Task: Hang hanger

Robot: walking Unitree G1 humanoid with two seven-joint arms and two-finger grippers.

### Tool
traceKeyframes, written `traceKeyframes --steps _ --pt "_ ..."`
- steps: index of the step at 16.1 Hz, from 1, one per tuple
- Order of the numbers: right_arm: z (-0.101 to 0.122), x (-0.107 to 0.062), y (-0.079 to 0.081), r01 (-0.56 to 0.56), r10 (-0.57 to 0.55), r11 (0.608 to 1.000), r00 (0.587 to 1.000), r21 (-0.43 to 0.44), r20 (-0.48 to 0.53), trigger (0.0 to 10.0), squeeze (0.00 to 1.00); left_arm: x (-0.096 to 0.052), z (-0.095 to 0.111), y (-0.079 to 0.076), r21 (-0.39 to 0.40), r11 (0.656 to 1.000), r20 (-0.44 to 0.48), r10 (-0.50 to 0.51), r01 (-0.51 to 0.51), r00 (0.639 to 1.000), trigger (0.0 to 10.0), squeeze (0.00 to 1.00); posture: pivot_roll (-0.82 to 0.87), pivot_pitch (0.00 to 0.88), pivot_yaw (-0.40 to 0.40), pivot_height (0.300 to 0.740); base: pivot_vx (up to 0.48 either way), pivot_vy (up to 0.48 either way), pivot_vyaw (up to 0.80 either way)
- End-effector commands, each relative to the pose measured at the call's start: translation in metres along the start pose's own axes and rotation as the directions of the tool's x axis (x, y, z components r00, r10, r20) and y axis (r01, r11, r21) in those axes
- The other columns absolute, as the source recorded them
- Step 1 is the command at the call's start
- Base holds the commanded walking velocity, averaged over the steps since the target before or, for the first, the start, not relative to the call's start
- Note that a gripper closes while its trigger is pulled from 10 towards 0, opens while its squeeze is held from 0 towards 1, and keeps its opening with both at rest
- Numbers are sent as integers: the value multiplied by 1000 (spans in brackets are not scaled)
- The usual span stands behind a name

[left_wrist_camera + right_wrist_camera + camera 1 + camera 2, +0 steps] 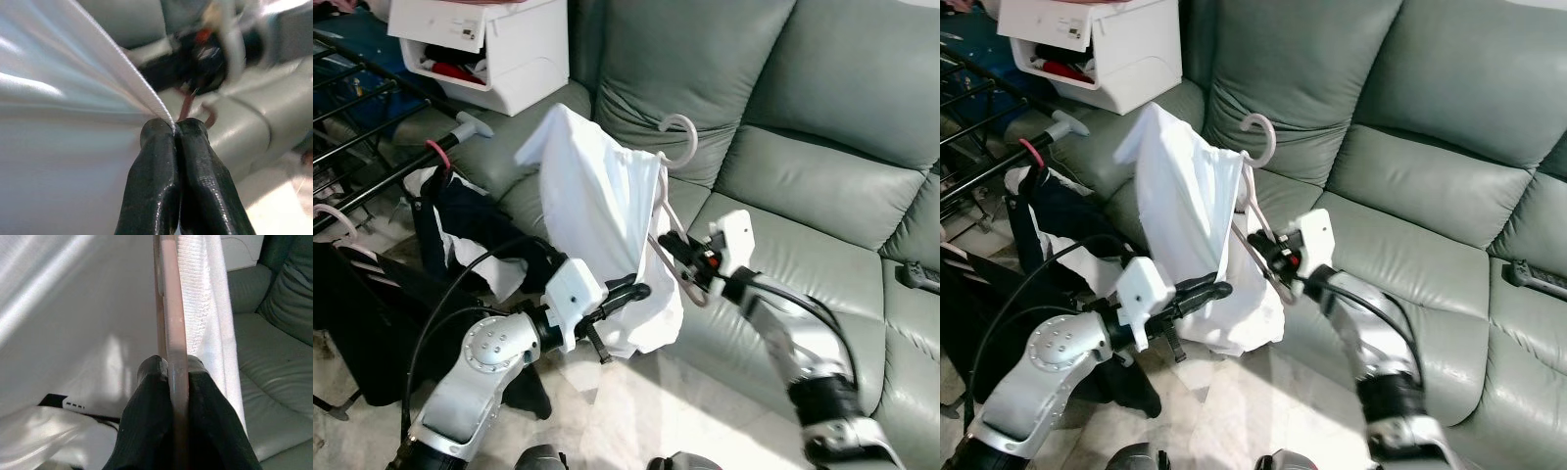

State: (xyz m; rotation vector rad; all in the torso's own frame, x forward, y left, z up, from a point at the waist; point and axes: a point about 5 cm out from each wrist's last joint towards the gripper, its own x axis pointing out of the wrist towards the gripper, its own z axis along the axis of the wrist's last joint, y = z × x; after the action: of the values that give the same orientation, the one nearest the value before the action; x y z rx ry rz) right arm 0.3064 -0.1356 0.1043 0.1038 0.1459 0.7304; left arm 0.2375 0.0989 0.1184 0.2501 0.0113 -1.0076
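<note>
A pale pink hanger [677,132] carries a white shirt [597,215] in the air before the sofa, hook upward. My right gripper [668,245] is shut on the hanger's lower bar, seen close up as hanger [172,323] between the fingers. My left gripper [641,291] is shut on the shirt's hem; the left wrist view shows the white shirt [73,98] pinched at the fingertips [166,132]. The drying rack's rail [372,186] runs at the left, apart from the hook.
A grey-green leather sofa [803,127] fills the background. A white storage box [484,44] sits at the back left. Dark clothes [372,294] hang on the rack with a pink hanger [438,157]. A remote [920,276] lies on the sofa at right.
</note>
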Motion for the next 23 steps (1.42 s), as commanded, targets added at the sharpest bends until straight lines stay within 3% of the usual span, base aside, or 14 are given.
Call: traceKeyframes --steps 1,3,5,8,12,13,17,18,19,21,23 --pt "18 -5 2 -58 60 998 997 -40 52 10000 0 0 -5 2 59 998 -39 19 -16 999 0 0 -18 0 -51 740 0 0 0" --pt "7 -27 -4 -99 96 993 994 -57 -56 10000 0 -4 -5 17 139 984 -39 121 -114 992 0 0 -18 0 -51 740 0 0 0" --pt "2 -41 -8 -123 113 990 986 -76 -123 10000 0 -7 -5 24 186 970 -31 167 -158 986 0 0 -21 0 -52 740 0 0 0" --pt "-1 -63 -9 -205 193 978 960 -36 -204 10000 0 -7 -7 30 244 950 -19 204 -193 979 0 0 -30 0 -48 740 0 0 0" --pt "-1 -49 -13 -141 125 987 976 -77 -180 10000 0 -2 4 26 238 953 53 178 -186 983 0 0 -21 0 -47 740 0 0 0" --pt "-1 -40 -19 -65 50 994 987 -91 -151 10000 0 -2 6 20 223 960 78 156 -170 985 0 0 -15 0 -49 740 0 0 0" --pt "0 -30 -14 -88 76 992 989 -88 -130 10000 0 1 3 10 174 976 87 118 -132 989 0 0 -9 0 -53 740 0 0 0" --pt "1 -29 -14 -91 80 992 989 -89 -122 10000 0 2 2 9 164 979 82 112 -124 990 0 1000 -12 0 -54 740 0 0 0" --pt "3 -27 -13 -91 81 991 991 -98 -105 10000 0 3 -1 5 157 983 63 88 -97 994 10000 1000 -12 0 -54 740 0 0 0" --pt "9 -28 -10 -114 110 988 993 -103 -40 10000 0 5 -7 -4 142 990 32 12 -16 999 10000 1000 -16 0 -54 740 0 0 0" --pt "11 -30 -7 -136 135 985 991 -109 -19 10000 0 4 -7 -6 138 990 30 0 -4 1000 10000 1000 -20 0 -52 740 0 0 0"
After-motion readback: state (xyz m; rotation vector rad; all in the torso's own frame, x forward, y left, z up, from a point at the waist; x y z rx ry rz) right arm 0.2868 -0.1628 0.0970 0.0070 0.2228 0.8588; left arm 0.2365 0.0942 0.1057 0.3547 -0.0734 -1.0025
